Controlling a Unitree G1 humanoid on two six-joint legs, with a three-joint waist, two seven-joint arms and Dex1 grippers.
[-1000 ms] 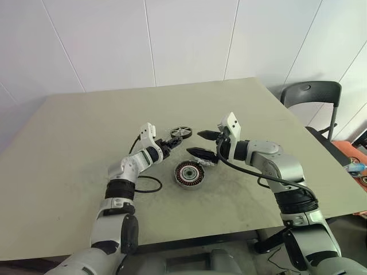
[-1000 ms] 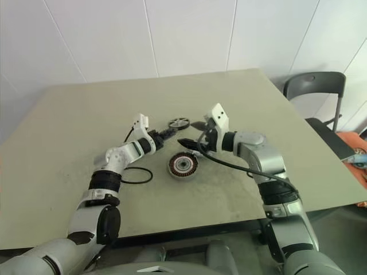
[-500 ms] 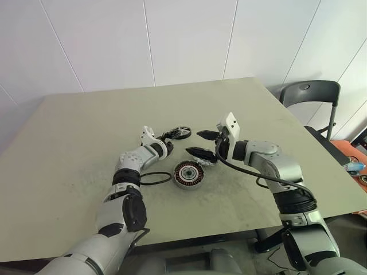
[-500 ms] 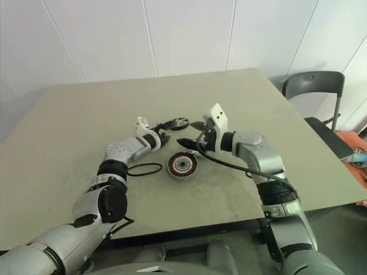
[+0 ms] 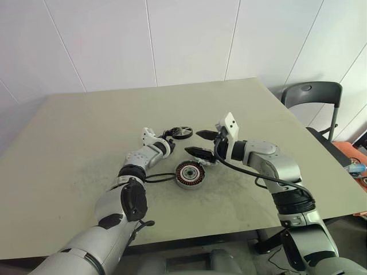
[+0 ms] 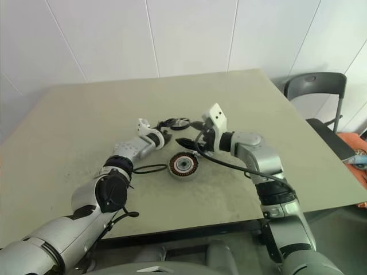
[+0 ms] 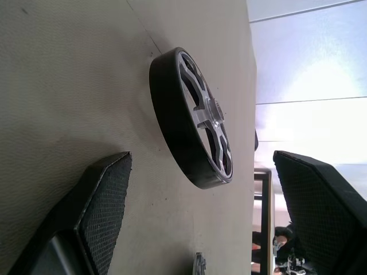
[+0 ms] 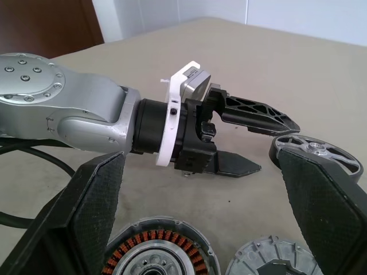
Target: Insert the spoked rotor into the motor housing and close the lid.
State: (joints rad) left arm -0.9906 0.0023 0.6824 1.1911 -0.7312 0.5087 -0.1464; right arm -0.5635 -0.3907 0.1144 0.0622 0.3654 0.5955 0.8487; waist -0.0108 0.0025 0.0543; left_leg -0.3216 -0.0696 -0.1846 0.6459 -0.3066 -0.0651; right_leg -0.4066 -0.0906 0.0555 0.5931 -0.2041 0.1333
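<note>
The spoked rotor (image 5: pixel 182 132), dark-rimmed with silver spokes, lies flat on the table behind the other parts. My left gripper (image 5: pixel 170 141) is open just short of it, its fingers (image 7: pixel 106 206) spread wider than the rotor (image 7: pixel 192 120) and touching nothing. The motor housing (image 5: pixel 189 173) with copper windings sits nearer the front. Beside it lies the silvery lid (image 8: pixel 272 260), partly under my right gripper (image 5: pixel 199 144). That gripper is open and empty, hovering over the housing (image 8: pixel 155 258) and lid, facing the left gripper (image 8: pixel 276 147).
A black cable (image 5: pixel 156 179) from my left arm loops on the table beside the housing. A dark chair (image 5: pixel 312 94) stands past the table's right edge. The tan table (image 5: pixel 86 132) extends widely to the left and back.
My left arm has folded in at the elbow and the wrist has rolled, with the open gripper edging closer to the rotor. The right arm has not moved.
</note>
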